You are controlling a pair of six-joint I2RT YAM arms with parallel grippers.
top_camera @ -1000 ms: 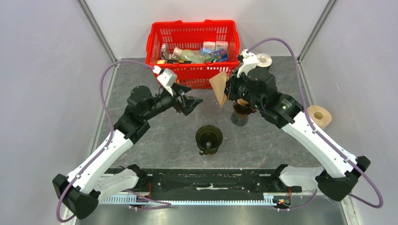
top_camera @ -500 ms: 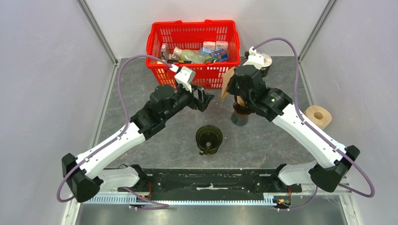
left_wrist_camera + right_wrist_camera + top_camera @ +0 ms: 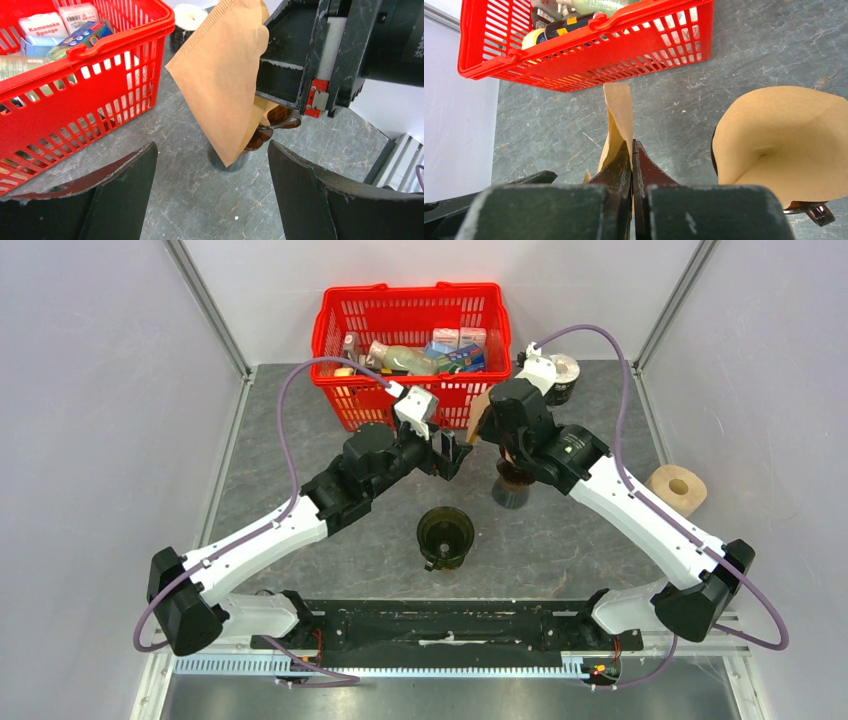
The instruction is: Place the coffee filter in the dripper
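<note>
Two closed fingers of my right gripper (image 3: pixel 631 146) pinch the brown paper coffee filter (image 3: pixel 619 112) aloft beside the red plastic basket (image 3: pixel 410 288). My left gripper (image 3: pixel 211 148) gapes wide facing it. Nearer me stands the dark round dripper (image 3: pixel 445 532).

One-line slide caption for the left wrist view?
Right gripper pinches a brown paper cone coffee filter near the red plastic basket, framed by the open left gripper.

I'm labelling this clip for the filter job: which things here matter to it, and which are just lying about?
For the job: coffee filter, pinched in the right gripper; empty dripper; left gripper, open beside the filter.

Lying about: red basket with groceries; second holder with a filter in it; white roll; brown roll.
</note>
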